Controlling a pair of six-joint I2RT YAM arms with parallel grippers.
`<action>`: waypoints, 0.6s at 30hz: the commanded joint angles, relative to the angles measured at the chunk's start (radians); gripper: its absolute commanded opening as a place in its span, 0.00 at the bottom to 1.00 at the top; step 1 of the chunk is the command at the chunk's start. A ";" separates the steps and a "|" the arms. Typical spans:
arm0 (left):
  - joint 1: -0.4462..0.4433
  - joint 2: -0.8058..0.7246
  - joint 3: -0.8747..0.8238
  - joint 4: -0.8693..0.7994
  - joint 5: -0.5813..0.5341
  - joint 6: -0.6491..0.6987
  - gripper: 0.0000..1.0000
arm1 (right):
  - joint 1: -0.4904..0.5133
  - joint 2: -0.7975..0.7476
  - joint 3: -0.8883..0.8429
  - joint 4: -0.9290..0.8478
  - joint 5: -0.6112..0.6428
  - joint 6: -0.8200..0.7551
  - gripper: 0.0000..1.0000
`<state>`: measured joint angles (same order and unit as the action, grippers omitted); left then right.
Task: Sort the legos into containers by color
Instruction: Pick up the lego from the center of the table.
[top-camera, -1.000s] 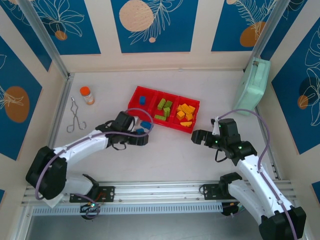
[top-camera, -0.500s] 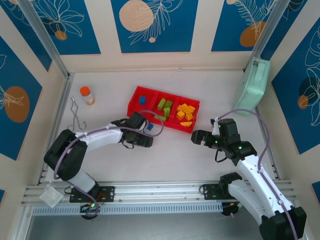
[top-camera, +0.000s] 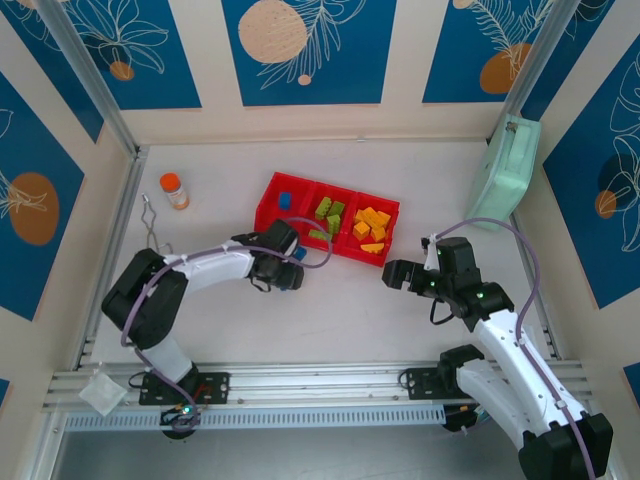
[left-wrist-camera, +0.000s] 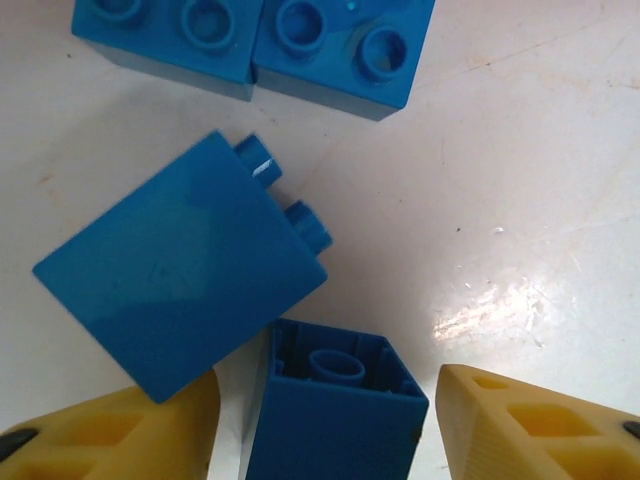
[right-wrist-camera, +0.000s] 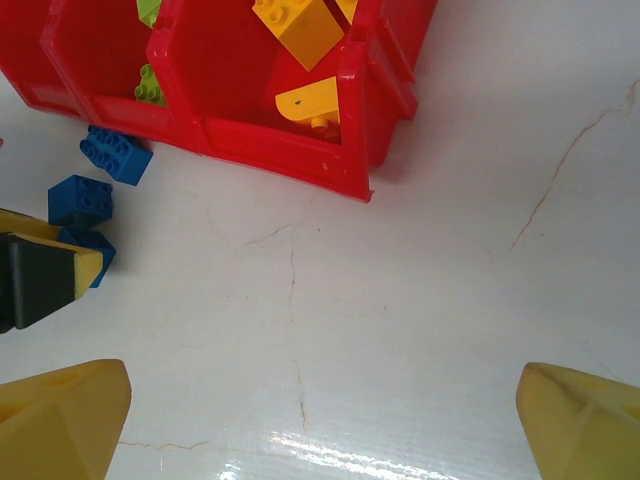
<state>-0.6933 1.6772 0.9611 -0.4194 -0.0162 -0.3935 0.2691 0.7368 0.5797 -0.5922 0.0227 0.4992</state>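
Straddling an upturned blue brick (left-wrist-camera: 340, 425), the left gripper (left-wrist-camera: 325, 400), fingers (left-wrist-camera: 110, 440) spread, may shove the tilted brick (left-wrist-camera: 180, 265) beside it when closing; right gripper (right-wrist-camera: 322, 375) likewise spread, empty.

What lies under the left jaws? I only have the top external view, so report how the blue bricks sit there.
Observer: In the left wrist view, one blue brick sits between the open left jaws, with its hollow underside showing.
Operator: Give me its nearest neighbour.
Observer: A second blue brick lies on its side close beside it, studs pointing sideways.
Operator: Now check the right jaws.
Observer: The right wrist view shows them wide open over bare table, holding nothing, near the yellow end of the red tray.
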 joint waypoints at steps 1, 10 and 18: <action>-0.014 0.008 0.012 -0.018 0.013 -0.001 0.54 | 0.008 -0.001 0.002 -0.005 0.010 0.009 0.99; -0.017 -0.065 0.011 -0.070 -0.007 -0.039 0.33 | 0.007 -0.001 0.002 -0.004 0.011 0.007 0.99; 0.065 -0.342 0.107 -0.162 -0.190 0.014 0.29 | 0.005 0.001 0.008 -0.006 0.010 0.002 0.99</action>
<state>-0.6788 1.4052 0.9936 -0.5419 -0.1329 -0.4114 0.2691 0.7368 0.5797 -0.5922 0.0261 0.4988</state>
